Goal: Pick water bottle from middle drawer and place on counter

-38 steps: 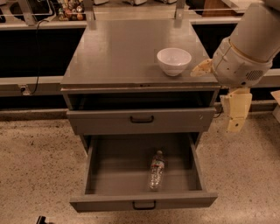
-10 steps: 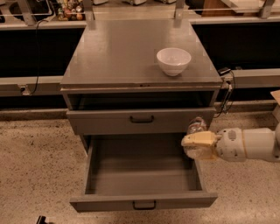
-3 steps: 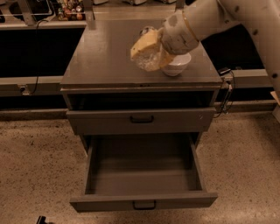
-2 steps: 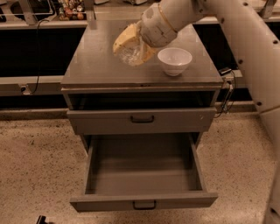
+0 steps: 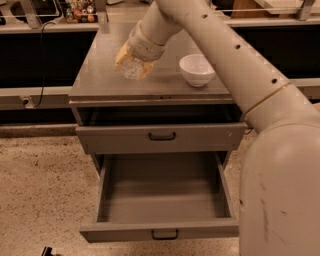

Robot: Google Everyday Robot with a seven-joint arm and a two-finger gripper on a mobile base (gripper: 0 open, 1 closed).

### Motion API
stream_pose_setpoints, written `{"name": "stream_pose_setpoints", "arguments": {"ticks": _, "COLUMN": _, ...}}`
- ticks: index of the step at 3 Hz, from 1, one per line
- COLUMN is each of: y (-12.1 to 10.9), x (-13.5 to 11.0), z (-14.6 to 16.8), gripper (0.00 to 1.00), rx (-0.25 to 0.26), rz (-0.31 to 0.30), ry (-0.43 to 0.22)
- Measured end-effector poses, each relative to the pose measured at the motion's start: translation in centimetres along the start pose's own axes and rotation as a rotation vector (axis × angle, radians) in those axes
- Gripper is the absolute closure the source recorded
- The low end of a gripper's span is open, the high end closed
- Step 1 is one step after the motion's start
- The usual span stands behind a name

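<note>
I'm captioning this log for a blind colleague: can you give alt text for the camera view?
The robot's pincer grips the water bottle over the left part of the counter, to the left of a white bowl. Below, the middle drawer is pulled open.

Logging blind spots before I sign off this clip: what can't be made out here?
All in the camera view:
- Whether the water bottle touches the counter or hangs above it: the tool, shut around it over the counter's left half, hides its underside.
- The bottle's label and cap: covered by the tool.
- Whatever lies right of the cabinet: blocked by the arm.
- Small items on the far shelf, top left: too small to name.
</note>
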State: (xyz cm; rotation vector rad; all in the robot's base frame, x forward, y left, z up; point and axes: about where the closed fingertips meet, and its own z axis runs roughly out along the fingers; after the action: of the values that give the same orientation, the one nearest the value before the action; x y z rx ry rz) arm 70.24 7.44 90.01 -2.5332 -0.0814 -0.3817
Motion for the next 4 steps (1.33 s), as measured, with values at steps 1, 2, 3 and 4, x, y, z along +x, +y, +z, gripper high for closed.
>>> {"name": "stream_pose_setpoints", "arguments": {"ticks": 1, "y": 2.6, "x": 2.5, "z": 3.9, "gripper": 1.00, "rx": -0.119, "rz": 0.039, "ry": 0.060}}
{"name": "stream_pose_setpoints", "arguments": {"ticks": 2, "y": 4.3, "x": 4.2, "z": 6.2, "gripper": 0.81, "rx": -0.218, "rz": 0.061, "ry": 0.112}}
{"name": "stream_pose_setpoints", "arguments": {"ticks": 3, "y": 4.4, "x": 4.1, "z": 6.4, "gripper": 0.58, "rx": -0.222, "rz": 0.060, "ry": 0.110}}
{"name": "stream_pose_setpoints", "arguments": {"ticks": 4, "y": 4.5, "x": 4.1, "z": 6.7, "gripper": 0.34, "rx": -0.223, "rz": 0.060, "ry": 0.106}}
